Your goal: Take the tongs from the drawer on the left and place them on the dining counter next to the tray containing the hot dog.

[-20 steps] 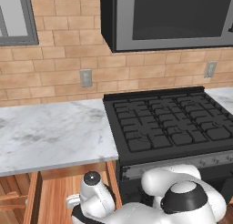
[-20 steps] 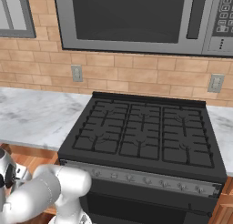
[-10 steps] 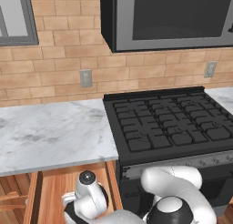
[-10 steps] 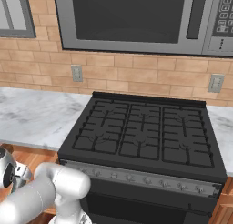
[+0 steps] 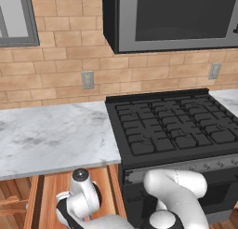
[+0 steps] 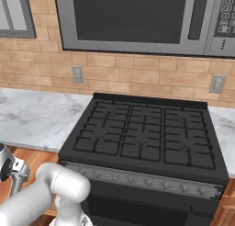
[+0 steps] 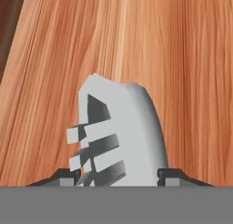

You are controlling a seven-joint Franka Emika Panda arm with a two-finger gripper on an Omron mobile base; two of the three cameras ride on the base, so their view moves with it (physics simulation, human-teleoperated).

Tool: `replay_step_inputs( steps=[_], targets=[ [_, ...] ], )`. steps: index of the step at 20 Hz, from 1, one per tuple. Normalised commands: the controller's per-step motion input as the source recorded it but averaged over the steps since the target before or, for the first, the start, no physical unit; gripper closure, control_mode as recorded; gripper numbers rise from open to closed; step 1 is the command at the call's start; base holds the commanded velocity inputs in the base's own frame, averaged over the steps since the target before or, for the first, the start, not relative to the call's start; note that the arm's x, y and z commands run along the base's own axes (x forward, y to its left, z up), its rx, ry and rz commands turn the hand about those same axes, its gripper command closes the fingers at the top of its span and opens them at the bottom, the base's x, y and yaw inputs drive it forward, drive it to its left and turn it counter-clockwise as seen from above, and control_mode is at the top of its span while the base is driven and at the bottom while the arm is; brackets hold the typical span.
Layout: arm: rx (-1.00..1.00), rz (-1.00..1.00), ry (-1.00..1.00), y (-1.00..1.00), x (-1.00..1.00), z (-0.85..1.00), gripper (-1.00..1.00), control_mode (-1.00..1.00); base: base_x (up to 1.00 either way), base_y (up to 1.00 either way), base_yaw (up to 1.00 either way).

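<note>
The arm reaches down into the open drawer (image 5: 46,195) left of the black stove (image 5: 176,130). The tongs (image 7: 120,136) lie between the gripper's (image 7: 119,175) fingertips (image 7: 169,175); I cannot tell whether they grip.

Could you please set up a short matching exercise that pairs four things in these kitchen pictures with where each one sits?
Things:
1. tongs
2. drawer
3. stove
4. microwave

Places:
A. mounted on the brick wall above the stove
B. pulled open under the marble counter, left of the stove
C. lying on the light wood floor of the drawer, between the end effector tips
D. set between stretches of marble counter

Pairs: 1-C, 2-B, 3-D, 4-A
</note>
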Motion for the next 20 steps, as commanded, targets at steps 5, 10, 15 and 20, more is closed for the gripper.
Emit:
replay_step_inputs(
  steps=[5,10,15,20],
  targets=[
    [0.01,0.00,-0.07,-0.04,-0.57,0.28,1.00,-1.00,0.00,0.00,0.00],
    [0.04,0.00,-0.04,-0.18,-0.60,0.98,1.00,-1.00,0.00,0.00,0.00],
    [0.06,0.00,-0.07,-0.14,-0.41,1.00,1.00,-1.00,0.00,0.00,0.00],
    [0.04,0.00,-0.28,-0.02,-0.08,1.00,1.00,-1.00,0.00,0.00,0.00]
  ],
)
